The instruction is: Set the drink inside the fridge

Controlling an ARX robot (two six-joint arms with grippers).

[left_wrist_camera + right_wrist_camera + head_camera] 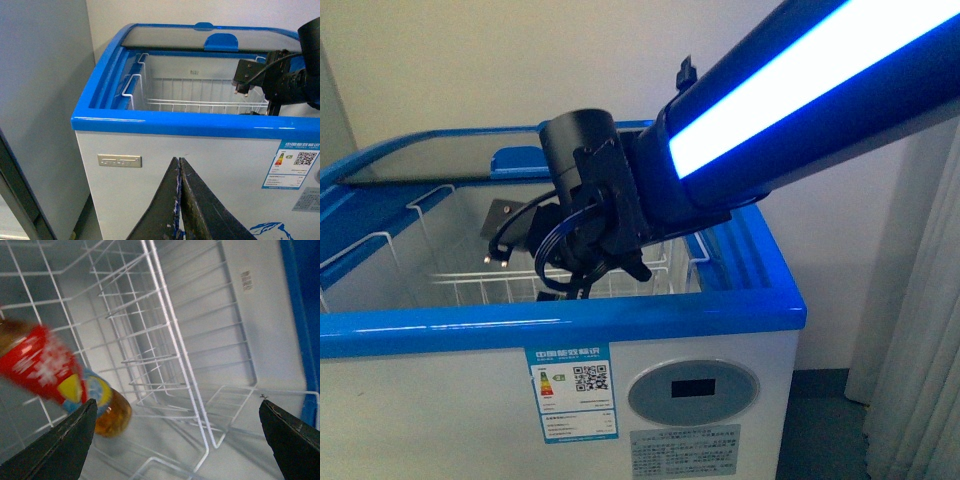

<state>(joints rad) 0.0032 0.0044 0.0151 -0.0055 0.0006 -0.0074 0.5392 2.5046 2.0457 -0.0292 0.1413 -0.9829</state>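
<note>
The fridge [560,330] is a white chest cooler with a blue rim, its glass lid slid back. My right arm reaches down into its opening. In the right wrist view the drink [55,375], a blurred bottle with a red label and brown liquid, lies in the wire basket [165,355] beside one finger, apart from it. My right gripper [177,425] is open with nothing between its fingers. My left gripper [179,165] is shut and empty, held in front of the fridge's white front wall [200,165].
White wire baskets [195,95] hang inside the fridge. A grey oval display panel [692,392] and an energy label [572,392] are on the front. A grey cabinet [40,100] stands close beside the fridge. A curtain [920,350] hangs at the right.
</note>
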